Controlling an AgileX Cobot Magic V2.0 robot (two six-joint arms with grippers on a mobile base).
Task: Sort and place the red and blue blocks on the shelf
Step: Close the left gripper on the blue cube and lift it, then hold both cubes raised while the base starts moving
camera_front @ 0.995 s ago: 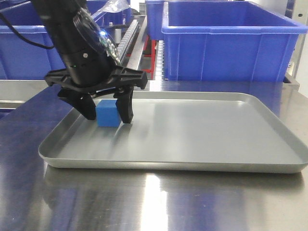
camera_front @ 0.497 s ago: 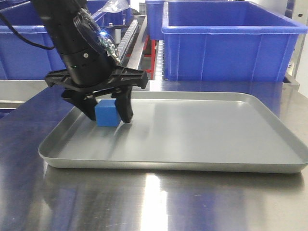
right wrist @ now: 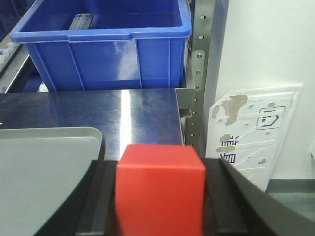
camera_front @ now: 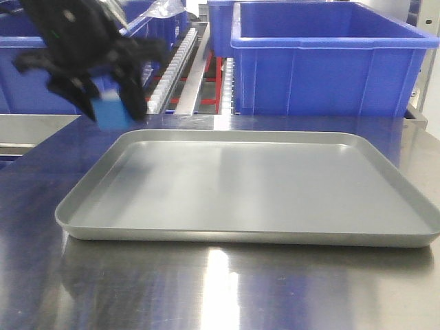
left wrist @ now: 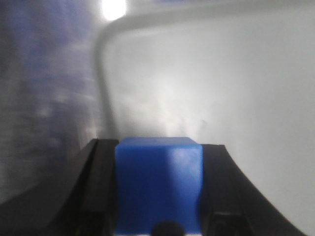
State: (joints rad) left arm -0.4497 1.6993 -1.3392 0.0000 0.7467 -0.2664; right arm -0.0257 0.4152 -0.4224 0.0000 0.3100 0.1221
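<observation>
Above the tray's point(camera_front: 240, 237) far left corner, my left jaws clamp the blue cube point(camera_front: 110, 112); right jaws clamp the red cube point(right wrist: 160, 189) over the bench point(right wrist: 123, 108). I'd travel fast, rising, toward the shelf point(camera_front: 180, 55).

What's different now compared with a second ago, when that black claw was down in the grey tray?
The left gripper, gripping the small sky-blue cube, has lifted it out of the shallow grey metal tray and carried it up and toward the left of the front view. The cube is now in the air, clear of the tray floor. The tray and the big dark-blue plastic bins stayed put.
</observation>
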